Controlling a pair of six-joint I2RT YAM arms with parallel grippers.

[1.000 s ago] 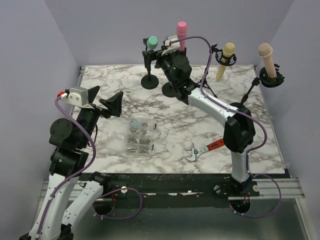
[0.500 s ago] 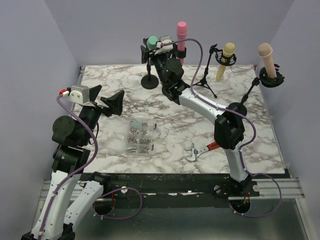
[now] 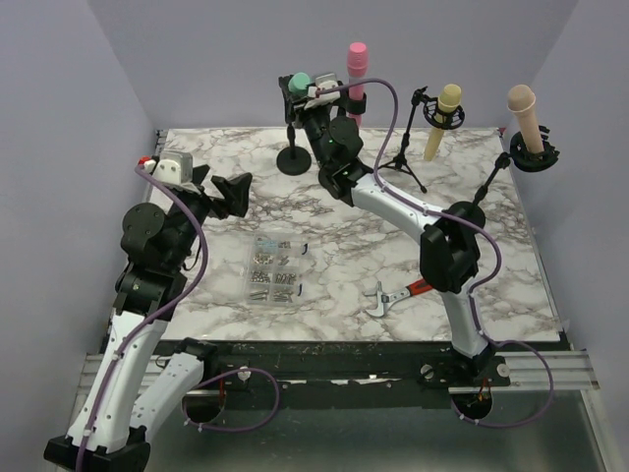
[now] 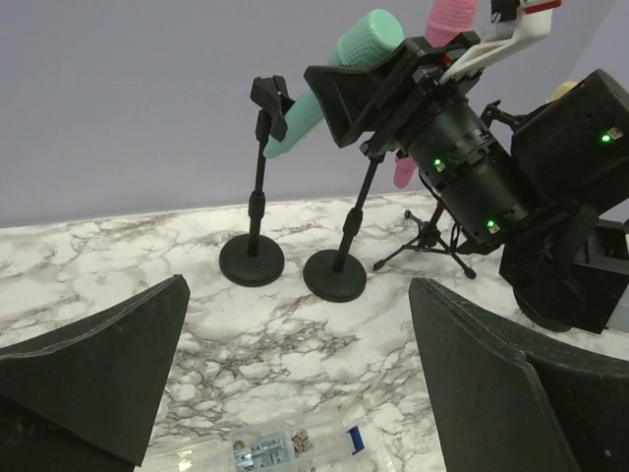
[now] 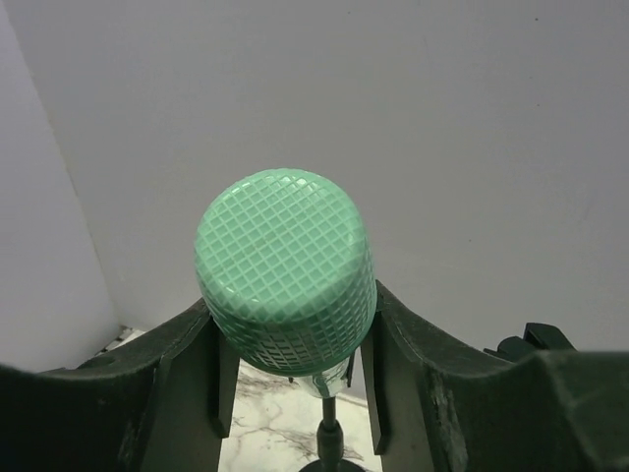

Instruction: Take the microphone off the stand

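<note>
The green microphone [image 3: 298, 81] sits tilted in the clip of a black round-base stand [image 3: 294, 160] at the back of the table. My right gripper [image 3: 303, 95] is at its head. In the right wrist view the mesh head [image 5: 285, 270] fills the gap between the fingers [image 5: 197, 379], which press on both its sides, so the gripper is shut on it. The left wrist view shows the microphone [image 4: 344, 59] still in the stand's [image 4: 252, 263] clip. My left gripper [image 3: 216, 187] hovers open over the table's left side, empty [image 4: 295, 295].
A pink microphone [image 3: 356, 59] stands right behind the right wrist. Yellow [image 3: 448, 103] and beige [image 3: 521, 108] microphones hang on stands at the back right. A clear box of screws [image 3: 275, 270] and a red-handled wrench [image 3: 398, 295] lie on the marble table [image 3: 344, 246].
My right gripper closed on the green microphone's head. My left arm lowered and shifted slightly right, still open.
</note>
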